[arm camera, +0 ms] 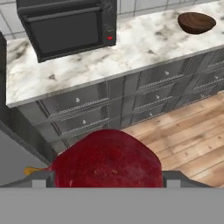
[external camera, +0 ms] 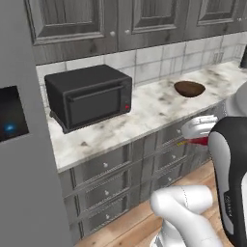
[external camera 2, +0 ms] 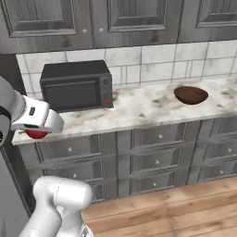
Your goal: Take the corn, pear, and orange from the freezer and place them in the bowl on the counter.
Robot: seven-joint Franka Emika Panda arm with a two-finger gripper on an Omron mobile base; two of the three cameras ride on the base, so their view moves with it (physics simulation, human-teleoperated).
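My gripper (external camera: 195, 140) (external camera 2: 36, 134) (arm camera: 107, 175) is shut on a dark red rounded fruit (arm camera: 105, 159) (external camera: 198, 141) (external camera 2: 36, 134) with a small yellow-orange tip. I cannot tell whether it is the pear. It hangs in front of the drawers, below the counter's (external camera: 144, 111) (external camera 2: 139, 111) (arm camera: 87, 65) edge. The dark brown bowl (external camera: 189, 89) (external camera 2: 190, 95) (arm camera: 197, 22) sits empty on the counter, far to the right. The freezer's grey door (external camera: 29, 169) with its dark dispenser panel (external camera: 9, 120) stands at the left. Corn and orange are out of view.
A black microwave-like oven (external camera: 89, 96) (external camera 2: 76, 85) (arm camera: 65, 26) stands on the counter between freezer and bowl. Grey drawer cabinets (external camera 2: 152, 157) run below, grey wall cabinets (external camera: 96, 19) above. Wooden floor (arm camera: 188, 140) lies beneath the hand.
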